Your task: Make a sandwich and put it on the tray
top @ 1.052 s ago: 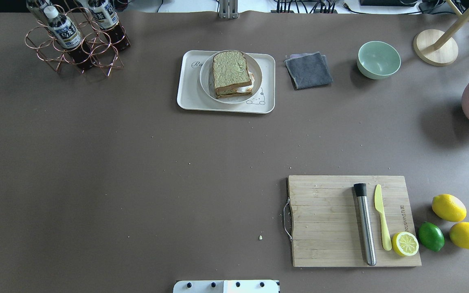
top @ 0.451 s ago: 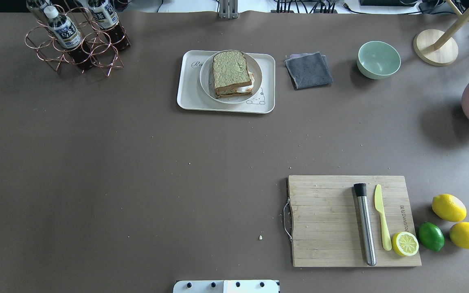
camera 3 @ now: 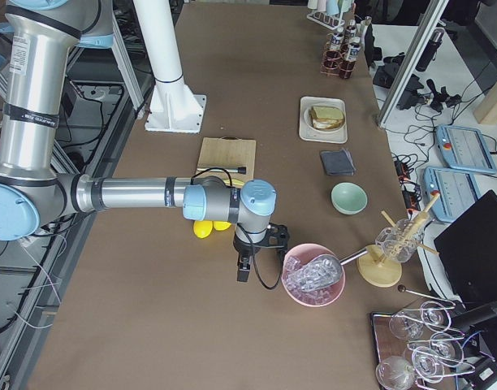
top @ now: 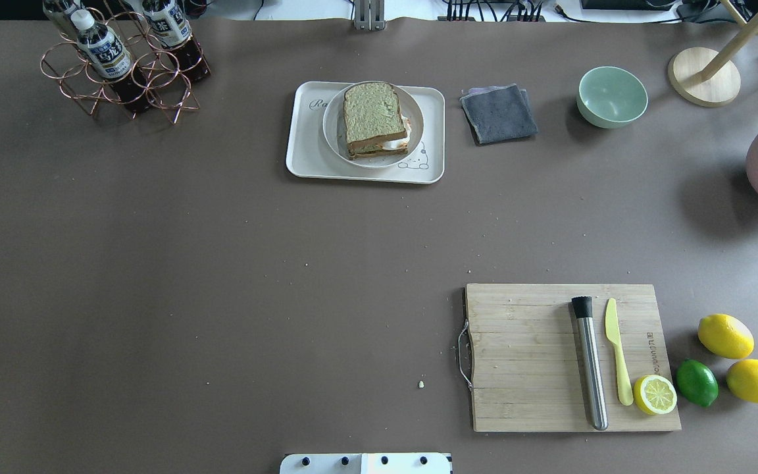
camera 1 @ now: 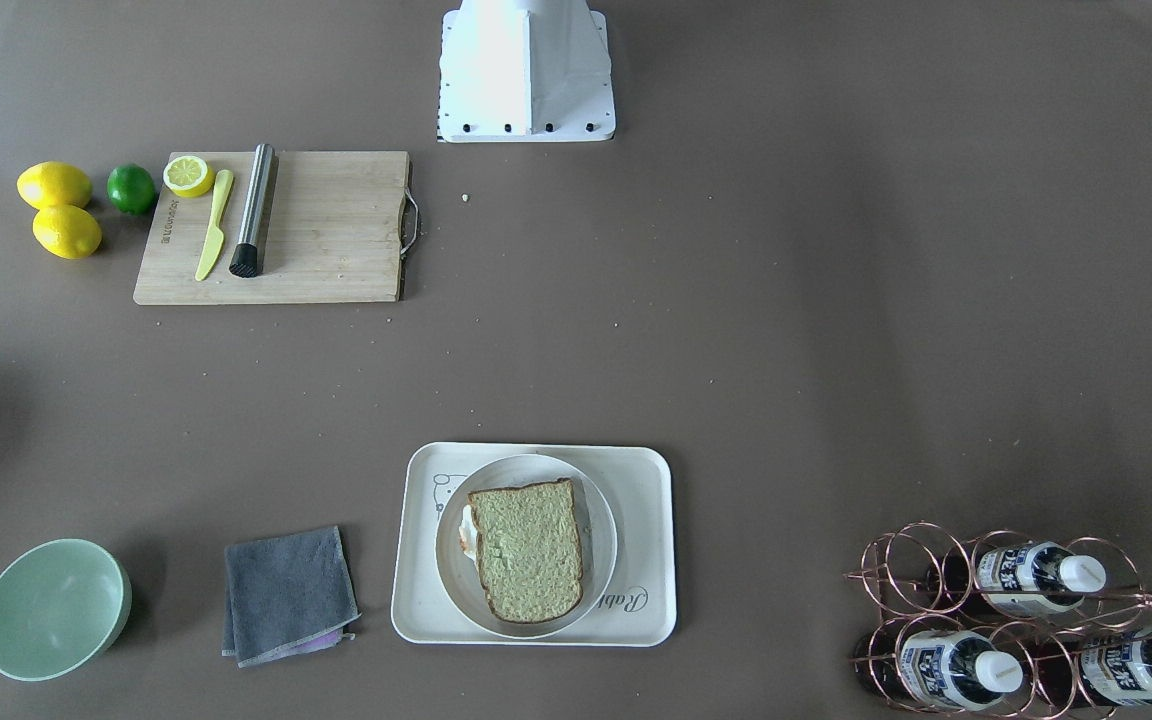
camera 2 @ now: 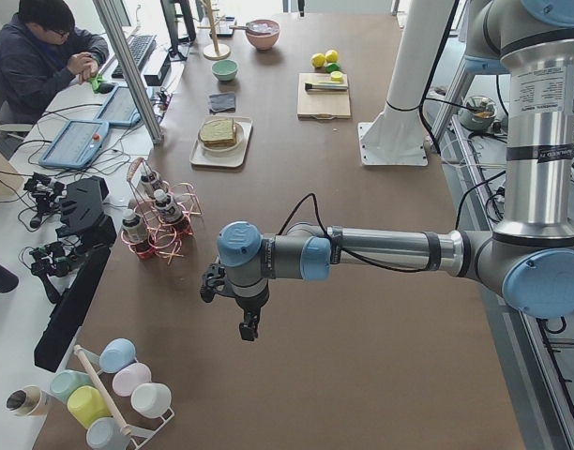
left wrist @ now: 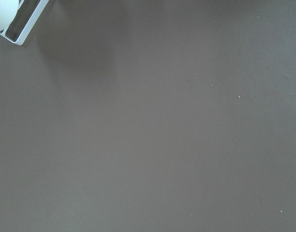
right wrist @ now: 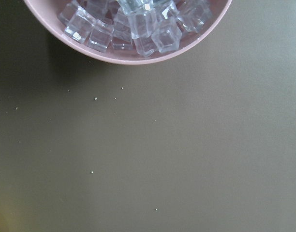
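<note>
The sandwich (top: 372,115), two greenish-tan slices with white egg showing at its edge, lies on a round white plate (top: 331,128). The plate stands on the cream tray (top: 301,155) at the table's far middle. Both also show in the front-facing view: the sandwich (camera 1: 528,548) and the tray (camera 1: 648,480). My left gripper (camera 2: 250,328) shows only in the exterior left view, far from the tray, over bare table; I cannot tell if it is open. My right gripper (camera 3: 242,272) shows only in the exterior right view, beside a pink ice bowl (camera 3: 313,275); I cannot tell its state.
A copper rack with bottles (top: 122,62) stands at the far left. A grey cloth (top: 499,113) and a green bowl (top: 611,96) lie right of the tray. A cutting board (top: 537,359) with muddler, knife and half lemon sits near right, with lemons and a lime beside it.
</note>
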{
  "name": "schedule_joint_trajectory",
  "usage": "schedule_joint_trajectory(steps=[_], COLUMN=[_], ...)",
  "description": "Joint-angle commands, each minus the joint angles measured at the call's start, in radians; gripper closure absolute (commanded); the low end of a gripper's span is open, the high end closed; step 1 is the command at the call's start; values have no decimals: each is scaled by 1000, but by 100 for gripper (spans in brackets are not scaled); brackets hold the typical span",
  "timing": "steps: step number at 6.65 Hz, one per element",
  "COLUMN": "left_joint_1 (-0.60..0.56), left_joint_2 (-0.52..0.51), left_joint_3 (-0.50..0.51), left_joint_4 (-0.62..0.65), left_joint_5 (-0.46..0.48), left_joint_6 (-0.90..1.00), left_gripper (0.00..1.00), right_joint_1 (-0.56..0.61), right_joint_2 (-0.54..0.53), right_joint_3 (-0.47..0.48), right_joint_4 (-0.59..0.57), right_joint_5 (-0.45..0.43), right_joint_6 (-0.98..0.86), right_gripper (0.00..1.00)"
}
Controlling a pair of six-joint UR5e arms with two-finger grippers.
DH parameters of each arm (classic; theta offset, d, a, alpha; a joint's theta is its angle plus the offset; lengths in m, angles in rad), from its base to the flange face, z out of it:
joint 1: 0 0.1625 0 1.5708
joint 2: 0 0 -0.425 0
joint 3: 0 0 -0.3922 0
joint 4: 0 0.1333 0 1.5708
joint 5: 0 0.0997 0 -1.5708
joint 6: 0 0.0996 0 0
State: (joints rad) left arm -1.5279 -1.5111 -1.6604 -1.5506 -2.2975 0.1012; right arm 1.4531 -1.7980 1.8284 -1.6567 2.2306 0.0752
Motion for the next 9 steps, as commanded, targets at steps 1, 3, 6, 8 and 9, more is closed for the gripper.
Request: schedule_joint_trajectory(steps=[1,3,6,8,9], left_joint_1=[-1,-1,-1,0,0], left_joint_2=[2,3,15,15,15], left_joint_3=[7,11,30,42,47], left_joint_4=[0,1,0,0,0], left_joint_5=[0,0,-64,-66,-65], left_joint_6=[-2,-5,-6,-6,-6], left_gripper=[3,3,3,3,3], right_joint_1=[9,35,49,50,50], right_joint_2=[-9,-9,-3,-1,-6], right_joint_3=[-1,2,2,0,0], right_joint_4=[0,2,0,0,2], right_joint_5=[35,52,54,54,54], right_joint_6=[2,0,8,6,6], right_gripper=[0,0,0,0,0])
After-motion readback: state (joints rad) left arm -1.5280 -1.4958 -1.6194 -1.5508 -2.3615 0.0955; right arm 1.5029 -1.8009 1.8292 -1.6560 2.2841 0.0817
